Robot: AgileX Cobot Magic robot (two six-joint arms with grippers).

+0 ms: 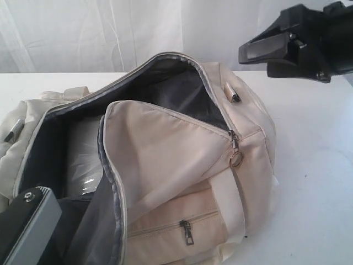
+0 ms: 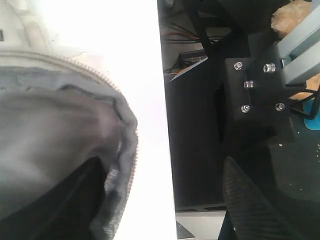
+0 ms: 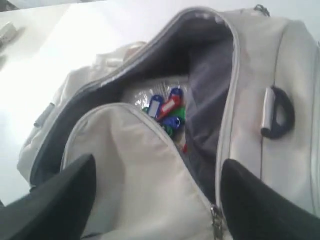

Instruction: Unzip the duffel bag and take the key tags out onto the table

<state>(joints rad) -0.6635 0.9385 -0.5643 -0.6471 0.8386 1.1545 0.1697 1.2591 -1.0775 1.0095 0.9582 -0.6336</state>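
**Left jaws:** nearest, low at the bag's near end. Spread, with the bag's zip edge lying loose between them, not pinched.
**Duffel bag** (image 1: 165, 160)**:** cream, lying on the white desk (image 1: 320, 193). Main zip undone, mouth gaping; front pocket (image 1: 165, 221) zipped shut.
**Key tags** (image 3: 167, 112)**:** blue, red and green bunch, inside the bag on its pale floor.
**Right jaws:** farthest, raised off the desk beyond the bag's right end. Spread wide, holding nothing.
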